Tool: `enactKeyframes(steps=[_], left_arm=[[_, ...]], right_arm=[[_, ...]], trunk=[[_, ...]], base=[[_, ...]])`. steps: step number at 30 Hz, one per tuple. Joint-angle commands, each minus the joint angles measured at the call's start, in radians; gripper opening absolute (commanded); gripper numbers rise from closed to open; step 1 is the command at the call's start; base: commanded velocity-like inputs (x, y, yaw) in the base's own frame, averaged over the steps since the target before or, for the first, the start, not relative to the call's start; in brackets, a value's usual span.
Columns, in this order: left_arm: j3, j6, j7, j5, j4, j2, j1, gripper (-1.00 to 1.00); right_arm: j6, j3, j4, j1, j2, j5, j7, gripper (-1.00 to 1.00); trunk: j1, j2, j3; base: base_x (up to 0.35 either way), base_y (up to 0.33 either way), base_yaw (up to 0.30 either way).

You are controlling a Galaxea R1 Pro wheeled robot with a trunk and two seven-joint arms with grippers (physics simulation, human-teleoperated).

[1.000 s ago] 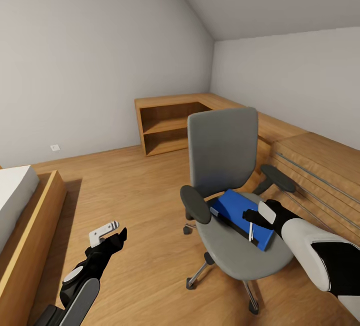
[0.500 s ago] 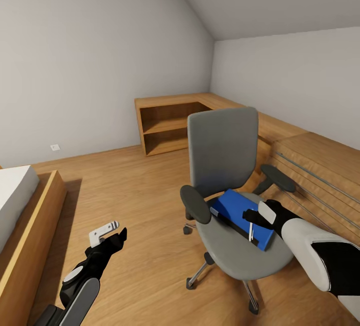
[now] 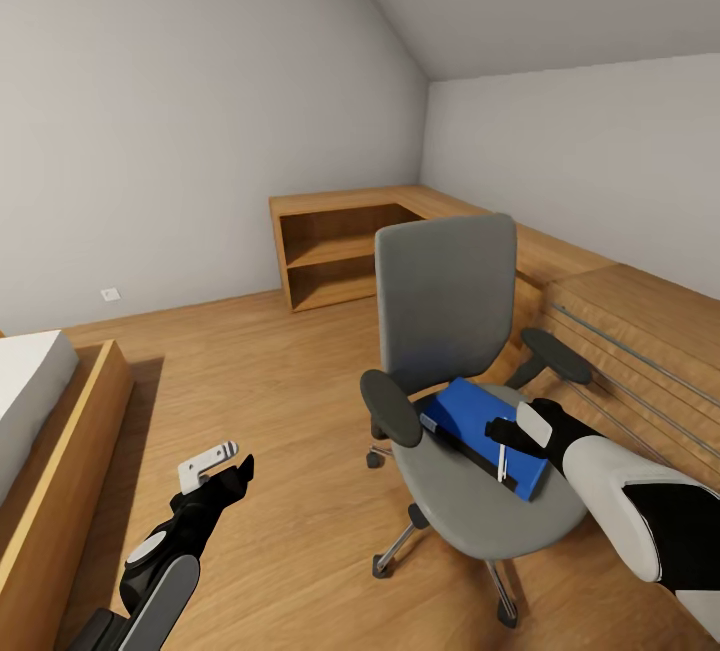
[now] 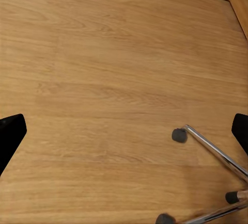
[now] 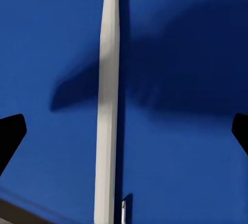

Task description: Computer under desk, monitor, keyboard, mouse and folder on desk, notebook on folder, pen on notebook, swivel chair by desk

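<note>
The grey swivel chair (image 3: 445,301) stands on the wood floor at centre right. On its seat lies a flat blue folder (image 3: 468,416) with a dark strip along one edge; I cannot tell whether the notebook is part of that blue stack. The white pen (image 3: 501,463) lies on top of the blue cover (image 5: 181,79), long and thin in the right wrist view (image 5: 107,105). My right gripper (image 3: 503,431) hovers just above the pen, open, its fingertips wide on either side (image 5: 124,133). My left gripper (image 3: 215,466) hangs open over bare floor (image 4: 124,133), left of the chair.
A light-wood corner shelf unit (image 3: 335,251) stands against the far wall. A low wood cabinet with long handles (image 3: 640,331) runs along the right. A bed frame (image 3: 60,451) is at the left. The chair's chrome leg (image 4: 212,149) and a castor (image 4: 179,134) sit near my left gripper.
</note>
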Motion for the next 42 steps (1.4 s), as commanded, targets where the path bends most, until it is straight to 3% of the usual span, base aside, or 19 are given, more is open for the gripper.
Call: enactKeyframes(steps=[1, 26, 42], left_arm=[[-0.002, 0.002, 0.008, 0.006, -0.001, 0.001, -0.001, 1.00], [-0.001, 0.002, 0.008, 0.006, -0.001, 0.001, -0.001, 1.00], [-0.002, 0.002, 0.008, 0.006, -0.001, 0.001, 0.000, 1.00]], right_arm=[[0.005, 0.008, -0.002, 0.000, 0.000, -0.010, -0.006, 1.00], [0.004, 0.010, -0.002, 0.000, 0.001, -0.010, -0.010, 1.00], [0.004, 0.009, -0.002, 0.000, 0.008, 0.016, -0.010, 1.00]], trunk=[[0.000, 0.000, -0.001], [0.000, 0.000, -0.001], [0.000, 0.000, -0.001]], base=[[0.000, 0.000, 0.000], [0.000, 0.000, 0.000], [0.000, 0.000, 0.000]])
